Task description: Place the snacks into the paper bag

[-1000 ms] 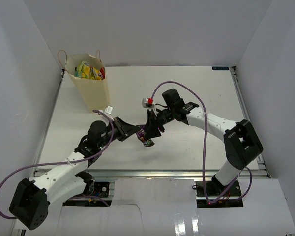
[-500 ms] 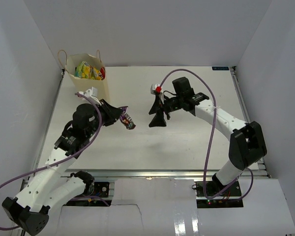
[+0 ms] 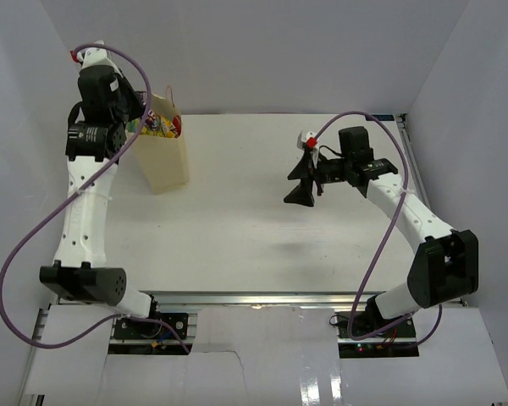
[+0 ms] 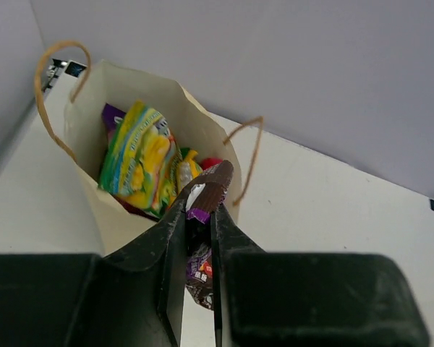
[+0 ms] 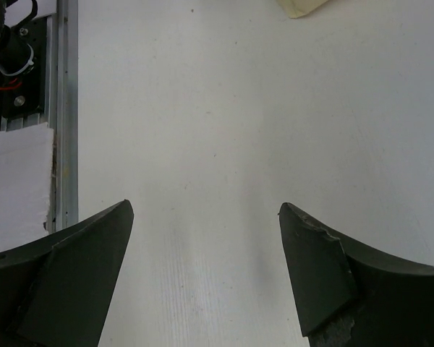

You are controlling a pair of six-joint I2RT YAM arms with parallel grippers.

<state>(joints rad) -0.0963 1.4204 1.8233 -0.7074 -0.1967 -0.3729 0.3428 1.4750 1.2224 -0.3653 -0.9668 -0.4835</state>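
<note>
left wrist view: the left gripper (image 4: 200, 210) is clamped on a dark purple packet (image 4: 207, 189). its jaws are almost together, the crimped end of the packet pokes up between the tips, and the rest hangs below them. the packet hovers at the near rim of the paper bag (image 4: 83, 130), which stands upright at the far left of the table (image 3: 262, 228), its mouth open.

to do the drop well, i judge the gripper should carry on a little, until the packet sits fully over the mouth and not over the rim. it should then lower the packet slightly and only then let go. the near twine handle (image 4: 249, 155) loops close beside the fingers, so it is worth steering clear of it.

the bag is matte cream paper with thin, soft-creased walls, and a nudge would likely tip or fold it. inside, a glossy green-yellow packet (image 4: 141, 163) stands on edge, with a red packet (image 4: 211, 163) beside it. the film looks slick and crinkly, so the new packet should slide down between them.

the right gripper (image 5: 206, 217) hangs with its jaws wide apart and nothing in them, over bare table, well apart from the bag.
</note>
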